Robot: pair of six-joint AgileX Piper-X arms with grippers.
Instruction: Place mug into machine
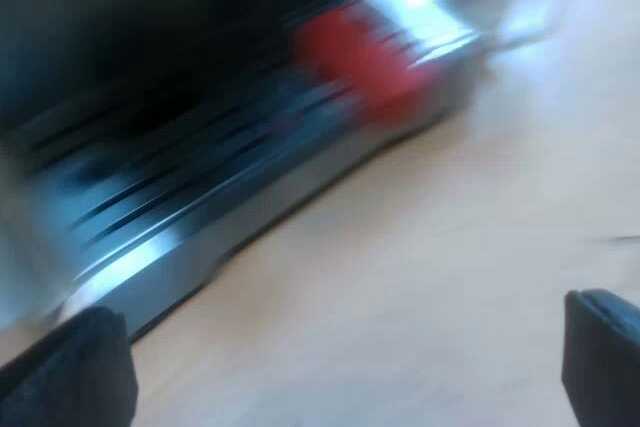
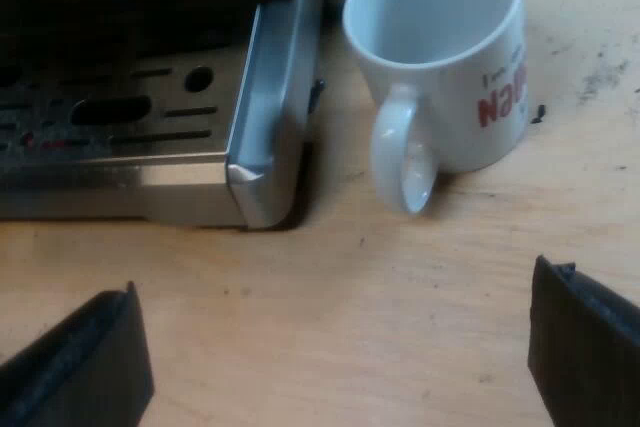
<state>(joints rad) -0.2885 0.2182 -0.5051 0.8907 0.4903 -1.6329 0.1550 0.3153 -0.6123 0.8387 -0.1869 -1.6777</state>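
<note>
Operator: Mug (image 2: 450,57) grasp; how do you do it well?
Me: I would advance my right gripper (image 2: 335,347), straddle the body clear of the handle (image 2: 405,162), close squarely; then lift above the drip tray (image 2: 268,97) rim before setting down.
Operator: Where is it?
Me: Upright on the table (image 2: 350,257), just beside the tray's corner, handle toward me; my right fingers (image 2: 90,357) are released, spread wide, the mug ahead of them, apart, not yet between.
Operator: The left?
Me: My left gripper (image 1: 335,357) is released too, near the front of the machine (image 1: 200,197); the red patch (image 1: 365,57) there is probably the holder's handle end.
</note>
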